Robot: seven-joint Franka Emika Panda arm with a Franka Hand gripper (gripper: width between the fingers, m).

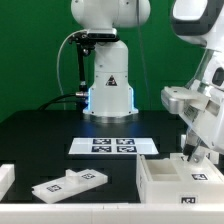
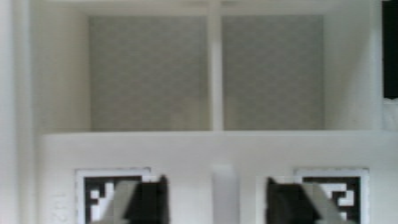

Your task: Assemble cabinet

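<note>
My hand [image 1: 196, 152] hangs low over the cabinet [image 1: 162, 186] box, which sits directly beneath it on the table [image 1: 40, 135]. The wrist view looks straight down into its two open bays. The fingers [image 2: 135, 203] look apart, seemingly astride one narrow ridge, with nothing clamped. To grip well I'd descend straight, centre that ridge between the pads, and close gently so the box doesn't skid or tip. The loose panel [image 1: 68, 182] lies well away from the hand.

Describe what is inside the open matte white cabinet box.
Wrist view: the matte white cabinet box shows only bare grey floor and a thin white central rib. Exterior view: its near wall and the gripper hide much inside.
</note>
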